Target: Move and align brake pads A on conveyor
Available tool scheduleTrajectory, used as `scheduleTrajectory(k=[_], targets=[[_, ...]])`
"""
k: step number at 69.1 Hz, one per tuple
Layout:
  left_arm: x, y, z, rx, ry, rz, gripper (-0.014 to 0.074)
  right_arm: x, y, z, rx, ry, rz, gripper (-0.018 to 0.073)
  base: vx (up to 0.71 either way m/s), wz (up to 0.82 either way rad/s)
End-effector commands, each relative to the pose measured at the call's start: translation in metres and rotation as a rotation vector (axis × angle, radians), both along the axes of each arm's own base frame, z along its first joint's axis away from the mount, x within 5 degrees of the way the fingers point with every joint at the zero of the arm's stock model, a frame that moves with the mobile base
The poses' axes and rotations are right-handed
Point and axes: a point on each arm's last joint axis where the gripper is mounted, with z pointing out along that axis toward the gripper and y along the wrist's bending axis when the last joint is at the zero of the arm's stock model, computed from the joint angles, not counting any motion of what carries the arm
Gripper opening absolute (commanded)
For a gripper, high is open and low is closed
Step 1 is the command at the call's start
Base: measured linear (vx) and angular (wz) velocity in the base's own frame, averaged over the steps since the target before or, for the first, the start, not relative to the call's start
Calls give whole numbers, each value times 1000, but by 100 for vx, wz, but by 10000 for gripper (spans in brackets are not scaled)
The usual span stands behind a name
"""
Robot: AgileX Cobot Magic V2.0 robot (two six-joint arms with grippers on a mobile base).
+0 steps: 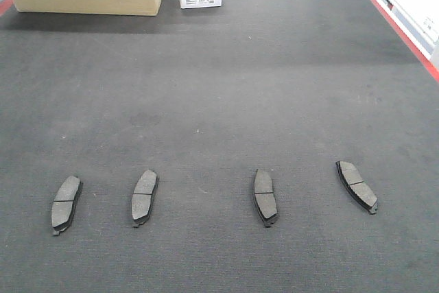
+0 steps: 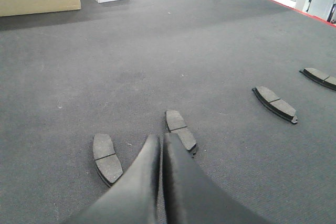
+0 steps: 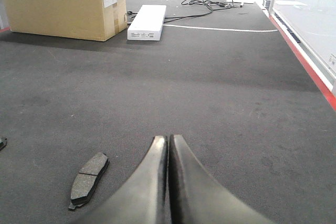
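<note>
Four brake pads A (image 1: pixel 145 197) — mid-conveyor (image 1: pixel 274 73)

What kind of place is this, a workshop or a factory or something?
Probably a factory-style test area or lab. Brake pads lie in a row on a wide dark conveyor with a red edge strip, and a cardboard box and loose cables sit at its far end.

Our left gripper (image 2: pixel 161 139) is held well up with its two dark fingers (image 2: pixel 181 182) pressed together at the tips, nothing held between them. Our right gripper (image 3: pixel 168 140) is likewise closed and empty, its fingers (image 3: pixel 144 187) tapering to a point, aimed forward and slightly downward.
</note>
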Motion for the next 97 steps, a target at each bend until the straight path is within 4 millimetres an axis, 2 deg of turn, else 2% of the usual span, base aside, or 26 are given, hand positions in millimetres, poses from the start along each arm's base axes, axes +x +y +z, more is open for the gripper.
scheduleTrajectory(k=[1,13,20,32,44,51,97], targets=[[2,-2,12,-38,-77,-15,-7,0,0,13,7,-83,-4,-10,0,0],[10,-5,-1,-12,-116,56,-7,0,0,13,7,-83,-4,-10,0,0],[21,-8,-17,-50,-172,139,-7,0,0,13,7,-83,-4,-10,0,0],[37,-5,-63,-107,-208,299,-7,0,0,13,7,-83,-4,-10,0,0],[36,1,-101,-123,-268,414,-7,0,0,13,7,-83,-4,-10,0,0],[36,4,-104,-93,-232,456,-7,0,0,13,7,-83,-4,-10,0,0],[36,3,-105,-82,-234,441,-6,0,0,13,7,-83,-4,-10,0,0]])
